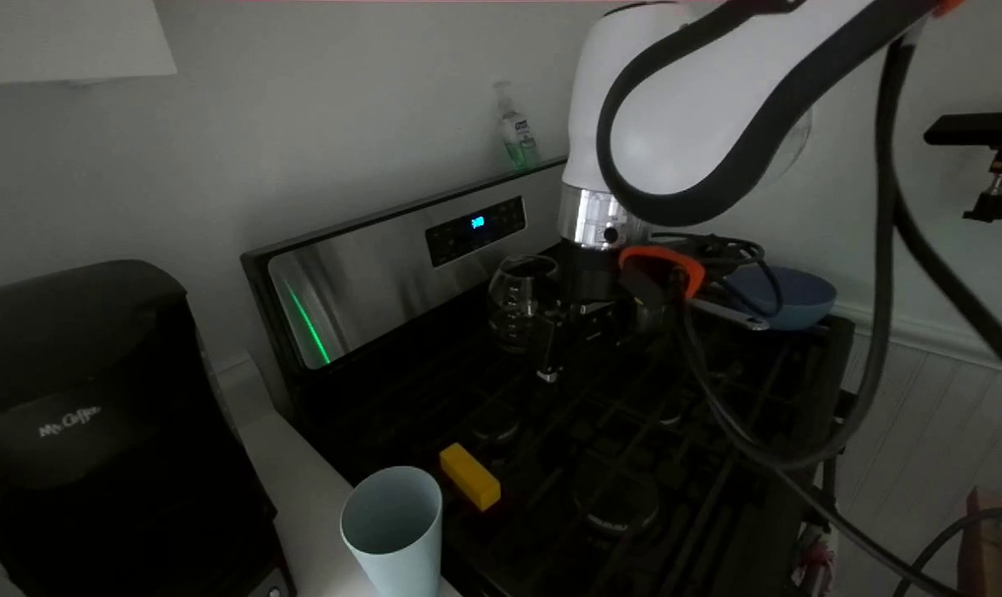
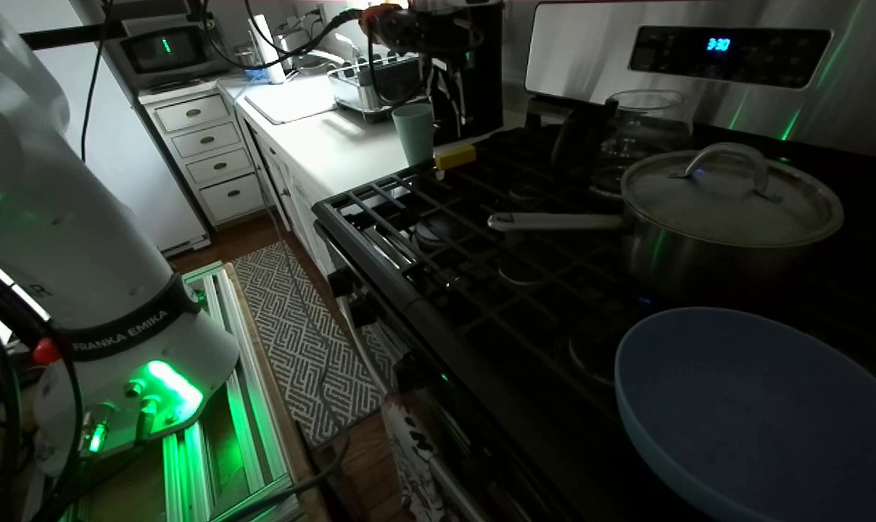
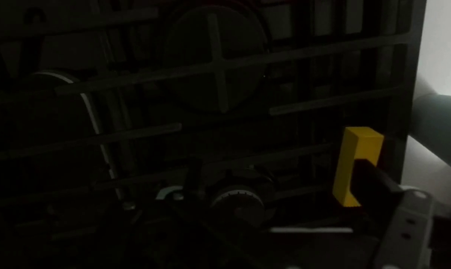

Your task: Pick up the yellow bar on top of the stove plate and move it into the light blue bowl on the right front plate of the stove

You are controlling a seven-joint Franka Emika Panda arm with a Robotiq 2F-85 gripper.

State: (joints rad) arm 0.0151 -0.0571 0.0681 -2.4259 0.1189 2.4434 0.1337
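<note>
Up close in the wrist view, we are seeing the short, oblong, bright yellow block (image 3: 348, 166) lying on the dark grates (image 3: 307, 53) near the side edge of the black gas stove (image 3: 225, 138). In an exterior view we are plainly seeing the lidded stainless steel saucepan (image 2: 728, 196); in an exterior view the white jointed arm (image 1: 675, 124) is covering most of that area.

In the wrist view, the two dark fingers (image 3: 375, 183) of the hand (image 3: 277, 172) are standing wide apart, with grate bars showing between them. One finger is overlapping the block there, yet in an exterior view we are finding the hand hanging over the grates, well apart from the block (image 1: 470, 477).

The pale, tapered cup (image 1: 393, 531) is standing on the white counter (image 2: 307, 138) just beside the block. The clear glass carafe (image 1: 513, 307) is standing on the stove by the stainless steel back panel (image 1: 368, 282). The saucepan is sitting between the carafe and the round, shallow light blue bowl (image 2: 764, 428), which is resting at the stove's opposite end, dark cables (image 1: 712, 249) crossing it in an exterior view. Farthest, a clear pump bottle of green liquid (image 1: 518, 141) is standing atop the panel.
</note>
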